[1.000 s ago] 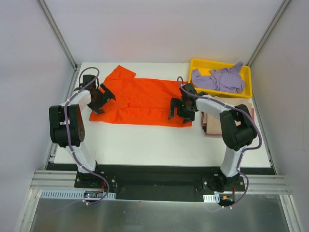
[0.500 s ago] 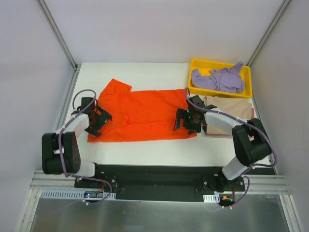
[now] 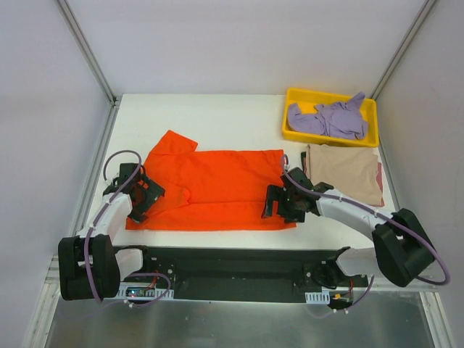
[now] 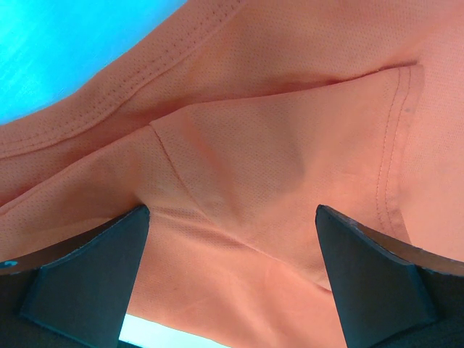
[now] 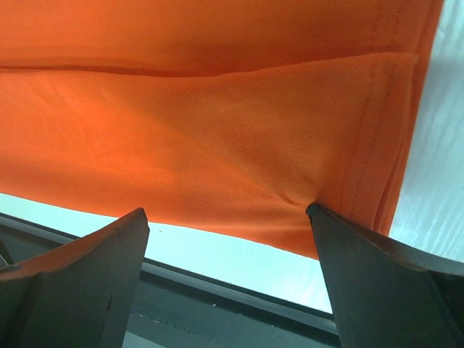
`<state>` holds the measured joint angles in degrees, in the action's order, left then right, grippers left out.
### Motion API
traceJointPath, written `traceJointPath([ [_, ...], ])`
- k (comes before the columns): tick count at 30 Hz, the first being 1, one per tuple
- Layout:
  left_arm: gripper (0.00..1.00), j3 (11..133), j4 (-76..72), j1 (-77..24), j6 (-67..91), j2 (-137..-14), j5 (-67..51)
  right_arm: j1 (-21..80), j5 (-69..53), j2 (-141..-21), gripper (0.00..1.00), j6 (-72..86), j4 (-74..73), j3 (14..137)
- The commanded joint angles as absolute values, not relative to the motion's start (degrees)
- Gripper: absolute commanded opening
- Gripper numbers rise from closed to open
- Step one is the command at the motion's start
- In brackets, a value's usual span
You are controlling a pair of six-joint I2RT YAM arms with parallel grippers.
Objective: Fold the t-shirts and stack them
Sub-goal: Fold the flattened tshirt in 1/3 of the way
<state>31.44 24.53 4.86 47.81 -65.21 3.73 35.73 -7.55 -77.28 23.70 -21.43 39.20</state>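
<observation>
The orange-red t-shirt [image 3: 217, 188] lies spread flat near the table's front edge, one sleeve [image 3: 174, 143] pointing to the back of the table. My left gripper [image 3: 145, 197] is open and rests on the shirt's left end; in the left wrist view [image 4: 232, 217] cloth fills the space between the spread fingers. My right gripper [image 3: 279, 205] is open on the shirt's near right corner [image 5: 348, 217], where one finger [image 5: 362, 275] presses a pucker into the hem. The tan t-shirt [image 3: 344, 172] lies folded to the right. The lavender t-shirt [image 3: 328, 118] lies crumpled in the tray.
The yellow tray [image 3: 296, 135] stands at the back right corner. The table's front edge and the black base rail [image 5: 217, 304] lie just below the shirt's near hem. White walls and frame posts enclose the table.
Both arms have drawn back toward the near edge and the orange shirt has slid with them, flatter now. The tan shirt is more uncovered.
</observation>
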Motion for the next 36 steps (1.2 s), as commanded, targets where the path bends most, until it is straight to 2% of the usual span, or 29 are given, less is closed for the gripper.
traceJointPath([
  [1,0.99,29.7,29.8,5.0,47.3,-63.6,7.2,36.5,-2.6,-73.0,0.96,28.1,-23.5,35.0],
  [16,0.99,24.5,31.6,5.0,49.4,-51.7,8.7,40.6,-3.7,-68.5,0.96,32.0,-25.2,32.7],
  [36,0.99,28.3,32.9,5.0,49.7,-55.4,12.6,41.3,-0.9,-65.3,0.96,29.9,-31.7,34.3],
])
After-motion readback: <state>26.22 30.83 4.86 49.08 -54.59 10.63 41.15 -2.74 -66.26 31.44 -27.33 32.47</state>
